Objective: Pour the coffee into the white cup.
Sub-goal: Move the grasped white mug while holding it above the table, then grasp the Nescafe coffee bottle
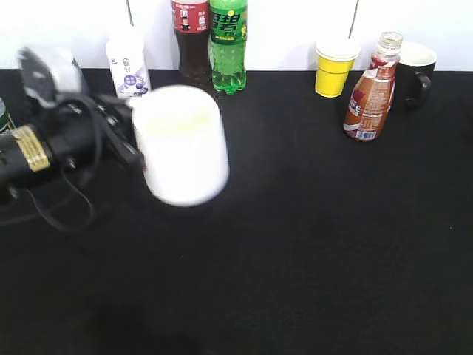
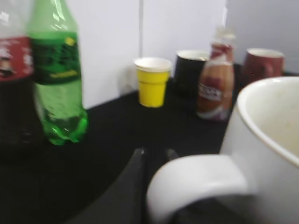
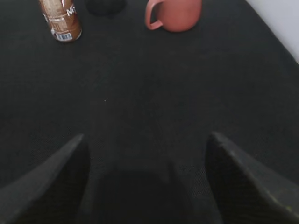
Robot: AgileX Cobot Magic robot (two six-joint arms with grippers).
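Observation:
The white cup is a large plain mug, blurred, held above the black table at the left. My left gripper is shut on its handle. In the left wrist view the handle and pale inside of the white cup fill the lower right, with the dark fingers of my left gripper at the handle. The coffee, a brown bottle with a red-and-white label, stands upright at the back right; it also shows in the left wrist view and the right wrist view. My right gripper is open and empty above bare table.
Along the back wall stand a small white bottle, a cola bottle, a green soda bottle, a yellow paper cup and a black mug. A reddish mug stands near the coffee.

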